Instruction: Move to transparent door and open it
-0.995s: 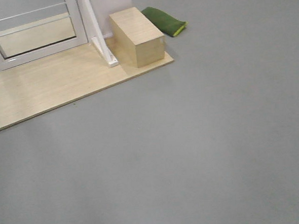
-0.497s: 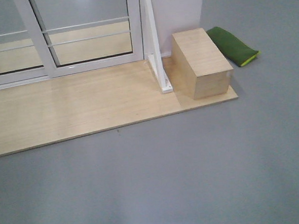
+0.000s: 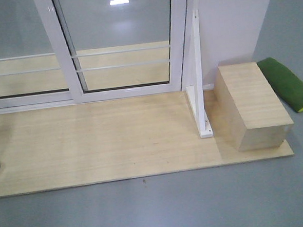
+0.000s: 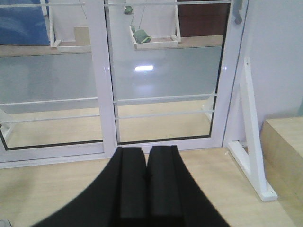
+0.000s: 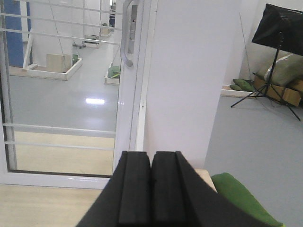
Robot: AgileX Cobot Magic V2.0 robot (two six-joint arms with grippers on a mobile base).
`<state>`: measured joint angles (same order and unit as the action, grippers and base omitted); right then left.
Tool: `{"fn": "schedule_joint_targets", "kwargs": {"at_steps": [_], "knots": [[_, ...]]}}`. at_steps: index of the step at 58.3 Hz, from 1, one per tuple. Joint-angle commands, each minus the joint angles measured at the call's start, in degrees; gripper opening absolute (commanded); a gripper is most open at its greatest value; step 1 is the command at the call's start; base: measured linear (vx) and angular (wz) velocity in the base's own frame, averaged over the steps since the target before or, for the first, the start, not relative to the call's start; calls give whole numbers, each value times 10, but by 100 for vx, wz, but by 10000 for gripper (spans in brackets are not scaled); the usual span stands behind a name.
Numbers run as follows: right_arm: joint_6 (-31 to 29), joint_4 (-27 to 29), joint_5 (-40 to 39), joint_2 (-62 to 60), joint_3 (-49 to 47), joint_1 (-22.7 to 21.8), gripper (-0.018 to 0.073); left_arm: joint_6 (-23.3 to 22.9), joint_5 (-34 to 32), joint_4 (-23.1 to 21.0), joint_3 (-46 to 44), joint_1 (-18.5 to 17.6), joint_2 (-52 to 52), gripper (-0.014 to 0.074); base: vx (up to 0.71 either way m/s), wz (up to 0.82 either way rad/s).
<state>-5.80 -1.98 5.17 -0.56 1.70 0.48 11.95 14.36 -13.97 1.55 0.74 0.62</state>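
Now we face the door (image 3: pixel 122 38), which appears closed at the back of the wooden platform (image 3: pixel 91 143), with its right stile next to the white wall. Its handle (image 5: pixel 125 42) sits high on that stile, above the right gripper (image 5: pixel 151 158) and well apart from it. This gripper and the left gripper (image 4: pixel 147 156) both have their fingers pressed together and carry nothing. We think they are closed for the drive, because no grasp is needed yet. A white brace (image 3: pixel 199 95) and a box (image 3: pixel 251 107) stand to the right of the door. So we judge the base should approach to the left of them before an arm reaches up.
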Motion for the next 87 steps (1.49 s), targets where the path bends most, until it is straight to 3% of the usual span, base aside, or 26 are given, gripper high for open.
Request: {"fn": "schedule_joint_targets", "kwargs": {"at_steps": [1, 41, 87], "knots": [[-1, -1, -43, -8, 8, -4, -8, -5, -45, -6, 17, -2, 7, -6, 65, 18], [-1, -1, -43, -8, 8, -4, -8, -5, -45, -6, 17, -2, 7, -6, 53, 10], [-1, -1, -43, -8, 8, -4, -8, -5, -45, -6, 17, -2, 7, -6, 26, 1]]}}
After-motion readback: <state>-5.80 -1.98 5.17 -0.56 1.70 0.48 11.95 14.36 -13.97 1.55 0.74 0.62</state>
